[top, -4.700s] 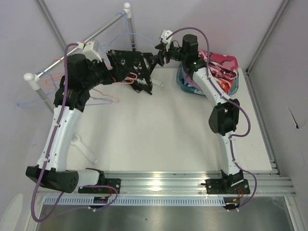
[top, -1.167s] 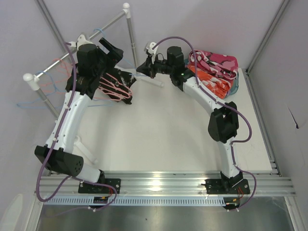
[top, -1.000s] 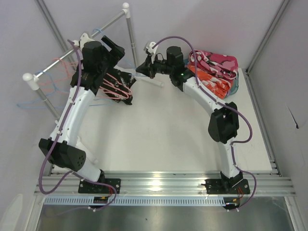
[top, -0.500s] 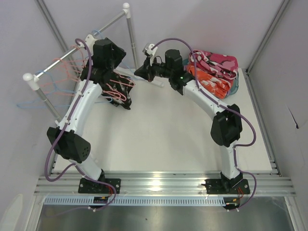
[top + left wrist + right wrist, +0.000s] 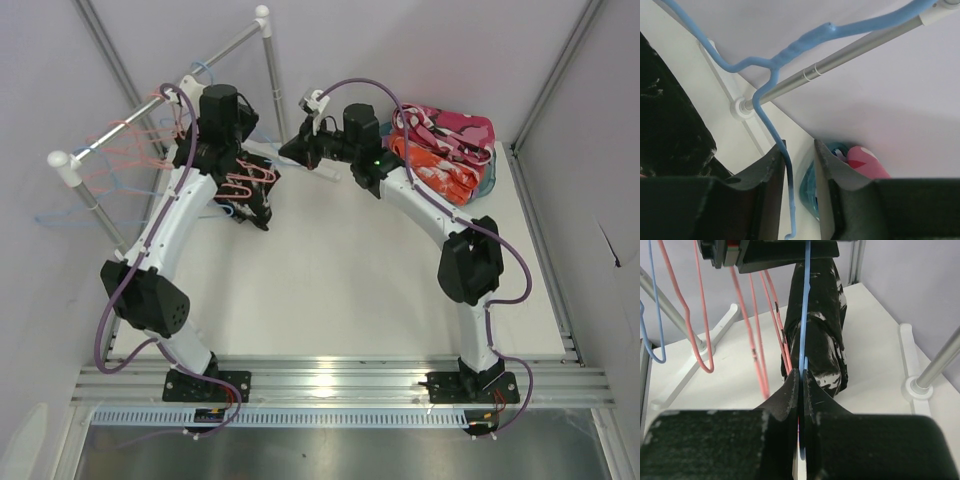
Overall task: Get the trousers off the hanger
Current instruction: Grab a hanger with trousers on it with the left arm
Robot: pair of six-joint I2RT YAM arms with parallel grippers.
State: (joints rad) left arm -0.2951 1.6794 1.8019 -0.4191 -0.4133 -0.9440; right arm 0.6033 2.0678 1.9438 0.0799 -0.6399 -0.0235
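Black white-speckled trousers (image 5: 256,190) hang in a bunch with a pink hanger (image 5: 245,178) below the rail; they also fill the middle of the right wrist view (image 5: 825,330). My right gripper (image 5: 801,372) is shut on the thin wire of a blue hanger (image 5: 806,305), just right of the trousers (image 5: 292,150). My left gripper (image 5: 799,145) is up by the rail. Its jaws are narrowly apart around the blue hanger's wire (image 5: 771,75), which lies against the left finger (image 5: 772,165) with a gap to the other.
A pile of pink, orange and blue patterned trousers (image 5: 445,150) lies at the back right. The metal rail (image 5: 150,110) carries empty pink hangers (image 5: 130,140) and a blue one (image 5: 60,215). Its white foot (image 5: 920,385) and post stand close to my right gripper.
My left arm has moved back toward the rail, and its jaws have narrowed around the blue hanger wire. My right gripper has moved left and closed.
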